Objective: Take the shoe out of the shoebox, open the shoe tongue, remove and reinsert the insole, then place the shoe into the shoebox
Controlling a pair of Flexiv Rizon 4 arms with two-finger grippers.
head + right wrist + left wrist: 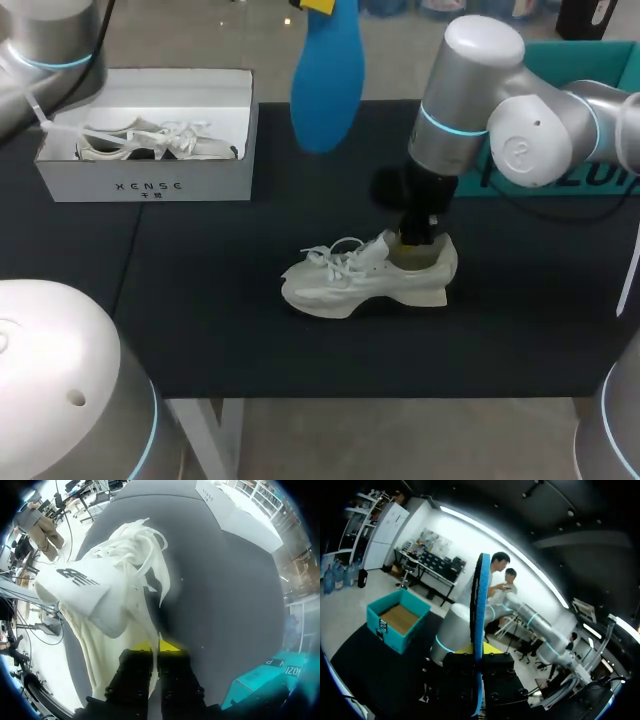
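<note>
The right gripper (155, 647) stood narrow, its two yellow tips pinched on the thin rim of the shoe (115, 595) at the heel end, one finger inside the opening and one outside. Just ahead of those fingers the tongue (85, 587) was folded up and out, with the laces (145, 540) loose beyond it, so the mouth of the shoe lay open. From where I stood, the shoe rested on its sole on the black table (200, 330) under that gripper, toe pointing away from it.

Higher up and beyond the shoe, the left gripper (477, 652) was closed on the blue insole (479, 630), which stood upright and edge-on between its yellow tips, well clear of the shoe. Below and past that gripper sat a teal box (395, 625).

Farthest from the right gripper, across the table on the toe side of the shoe, was the white shoebox (145, 185), open, with a second shoe (150, 140) lying in it.

As I judged it, the first half was done: the shoe was out of the box, the tongue was opened and the insole was out. The insole had not yet gone back in, and after that the shoe had yet to be carried over and set into the shoebox.
</note>
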